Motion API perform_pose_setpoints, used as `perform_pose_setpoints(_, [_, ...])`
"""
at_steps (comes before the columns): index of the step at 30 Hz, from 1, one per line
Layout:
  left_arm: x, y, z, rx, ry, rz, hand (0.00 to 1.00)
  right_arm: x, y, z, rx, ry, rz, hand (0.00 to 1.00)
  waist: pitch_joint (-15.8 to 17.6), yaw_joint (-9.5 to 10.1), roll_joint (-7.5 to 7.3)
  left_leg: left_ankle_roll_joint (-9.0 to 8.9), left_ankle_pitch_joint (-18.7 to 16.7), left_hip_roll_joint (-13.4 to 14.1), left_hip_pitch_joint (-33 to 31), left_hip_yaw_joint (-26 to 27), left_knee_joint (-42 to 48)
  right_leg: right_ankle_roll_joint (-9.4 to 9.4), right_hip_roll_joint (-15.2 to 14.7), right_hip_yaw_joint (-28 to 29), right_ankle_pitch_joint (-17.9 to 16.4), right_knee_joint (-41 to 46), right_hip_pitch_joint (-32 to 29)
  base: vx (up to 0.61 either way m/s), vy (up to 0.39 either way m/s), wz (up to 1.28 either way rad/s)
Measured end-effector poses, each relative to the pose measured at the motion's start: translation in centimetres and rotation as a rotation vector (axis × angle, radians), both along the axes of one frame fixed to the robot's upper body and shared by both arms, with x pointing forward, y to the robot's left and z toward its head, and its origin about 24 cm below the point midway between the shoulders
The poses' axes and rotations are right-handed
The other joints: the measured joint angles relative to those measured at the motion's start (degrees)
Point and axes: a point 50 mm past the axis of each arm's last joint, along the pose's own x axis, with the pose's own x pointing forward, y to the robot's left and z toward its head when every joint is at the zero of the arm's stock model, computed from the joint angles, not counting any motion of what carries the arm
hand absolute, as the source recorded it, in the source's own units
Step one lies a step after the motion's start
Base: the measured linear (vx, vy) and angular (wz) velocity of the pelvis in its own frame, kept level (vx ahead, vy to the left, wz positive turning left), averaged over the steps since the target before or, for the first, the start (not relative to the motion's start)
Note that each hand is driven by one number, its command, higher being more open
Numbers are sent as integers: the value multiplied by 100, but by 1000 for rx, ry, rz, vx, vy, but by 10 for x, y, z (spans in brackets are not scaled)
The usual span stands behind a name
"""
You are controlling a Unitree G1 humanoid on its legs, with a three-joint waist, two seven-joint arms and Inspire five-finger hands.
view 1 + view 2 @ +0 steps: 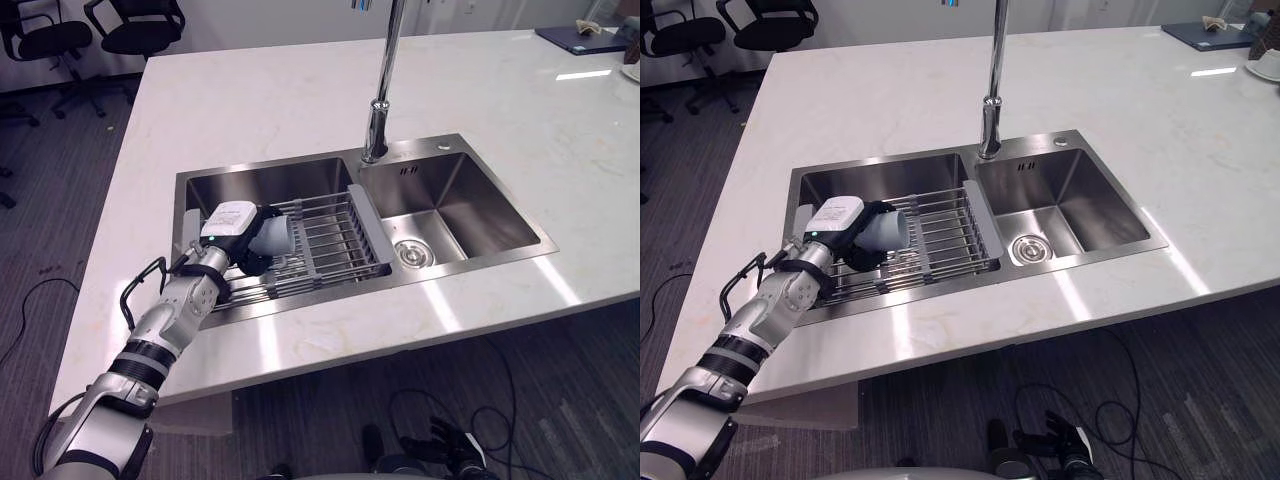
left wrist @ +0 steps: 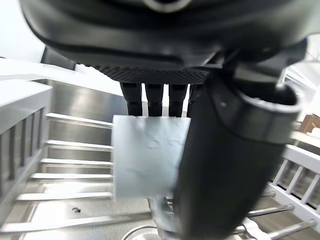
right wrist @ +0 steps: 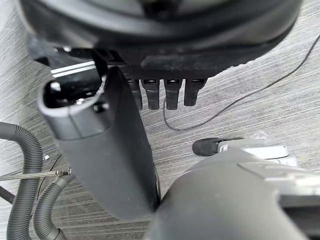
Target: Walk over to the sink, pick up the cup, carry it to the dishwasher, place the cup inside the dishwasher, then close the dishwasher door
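The robot is at the sink, so the walk is done and the pick-up is under way; carrying, loading and shutting the dishwasher remain. The cup lies over the rack in the left basin, between the left hand's closing fingers and thumb. The right hand hangs empty over the floor, fingers relaxed

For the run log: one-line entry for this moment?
stage: pickup at sink | left hand: closing round cup over rack | right hand: open, idle above floor
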Motion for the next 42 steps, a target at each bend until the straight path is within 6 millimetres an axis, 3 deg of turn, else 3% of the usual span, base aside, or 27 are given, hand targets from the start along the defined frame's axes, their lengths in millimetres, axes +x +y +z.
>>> perform_pose_setpoints(7, [2,-1,4,-9,-8,-9,30,2,0,1,-1,-10,0,90,25,-151,42,1,1,-6,22,54,-40,7,4,54,6,17,-26,-3,-2,-5])
perform_pose_setpoints(15, [1,-5,2,-76,8,-17,30,2,0,1,-2,-9,0,90,26,-153,44,3,1,-9,56,45,-35,10,-2,48,10,0,18,-24,-8,0])
perform_pose_setpoints(21, [-12,-22,-4,-213,-3,-60,30,1,0,1,-5,-9,-2,90,28,-120,48,5,3,-11,56,8,-37,10,-7,4,10,25,37,0,0,1])
perform_pose_setpoints(33, [-68,-46,-5,-731,-158,-34,30,-1,-1,0,-14,2,-10,90,25,131,53,19,8,-36,55,-129,67,10,-54,-107,10,26,150,-30,-8,5])
perform_pose_setpoints(42, [-91,-49,3,-1068,-232,5,30,1,-1,2,-24,-12,-21,90,17,274,51,28,2,-38,61,-127,107,12,-60,-75,11,32,185,-4,-2,0])
